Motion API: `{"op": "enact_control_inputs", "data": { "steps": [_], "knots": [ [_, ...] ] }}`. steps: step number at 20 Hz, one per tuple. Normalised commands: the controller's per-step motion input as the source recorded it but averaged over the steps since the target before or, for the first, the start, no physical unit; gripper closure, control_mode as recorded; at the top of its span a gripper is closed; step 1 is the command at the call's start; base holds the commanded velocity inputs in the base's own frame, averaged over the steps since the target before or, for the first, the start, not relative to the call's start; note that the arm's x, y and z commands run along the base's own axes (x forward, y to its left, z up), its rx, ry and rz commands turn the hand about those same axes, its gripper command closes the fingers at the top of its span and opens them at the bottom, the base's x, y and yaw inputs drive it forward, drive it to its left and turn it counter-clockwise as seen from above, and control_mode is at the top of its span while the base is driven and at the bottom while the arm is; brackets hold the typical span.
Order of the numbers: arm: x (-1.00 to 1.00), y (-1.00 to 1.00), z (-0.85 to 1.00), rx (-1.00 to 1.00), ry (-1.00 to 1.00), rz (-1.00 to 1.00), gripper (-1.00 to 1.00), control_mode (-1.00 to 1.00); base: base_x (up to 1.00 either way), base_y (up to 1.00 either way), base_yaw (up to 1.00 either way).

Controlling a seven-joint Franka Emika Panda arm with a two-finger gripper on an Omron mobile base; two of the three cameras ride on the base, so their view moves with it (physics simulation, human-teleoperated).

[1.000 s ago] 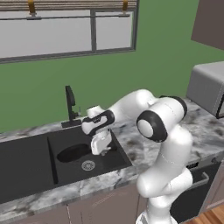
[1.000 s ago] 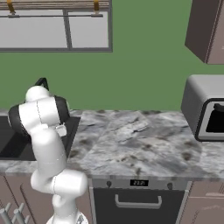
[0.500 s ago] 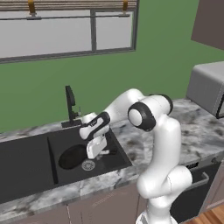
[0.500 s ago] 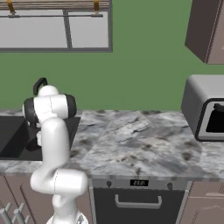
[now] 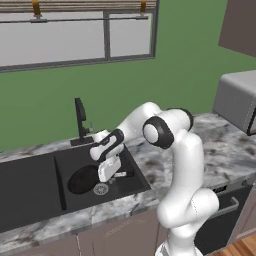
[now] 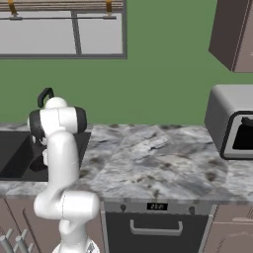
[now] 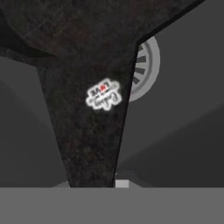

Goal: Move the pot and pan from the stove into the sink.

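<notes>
The two-finger gripper (image 5: pixel 111 175) clamps the shallow black frying pan (image 5: pixel 83 179) by its handle, low inside the dark charcoal sink (image 5: pixel 30 182); release pending, pot likely next.

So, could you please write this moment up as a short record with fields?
gripper: low in the sink, shut on the pan handle
pan: black, down in the sink, beside the drain
sink: dark basin set in the marble counter
drain: round, silver, partly hidden by the pan handle in the hand view
faucet: black, behind the sink
</notes>
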Motion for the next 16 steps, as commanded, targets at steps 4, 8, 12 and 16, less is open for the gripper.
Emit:
{"op": "enact_control_inputs", "data": {
  "steps": [4,8,12,16],
  "knots": [
    [0.00,0.00,0.07,0.01,0.00,0.00,-1.00,-1.00,0.00,0.00,0.00],
    [-0.09,0.00,0.52,0.06,-0.06,-0.02,-1.00,-1.00,0.00,0.00,0.00],
    [-0.32,-0.07,0.71,0.08,-0.08,-0.04,-1.00,-1.00,0.00,0.00,0.00],
    [-0.51,-0.19,0.77,0.08,-0.07,-0.03,-1.00,-1.00,0.00,0.00,0.00]
  ]
}}
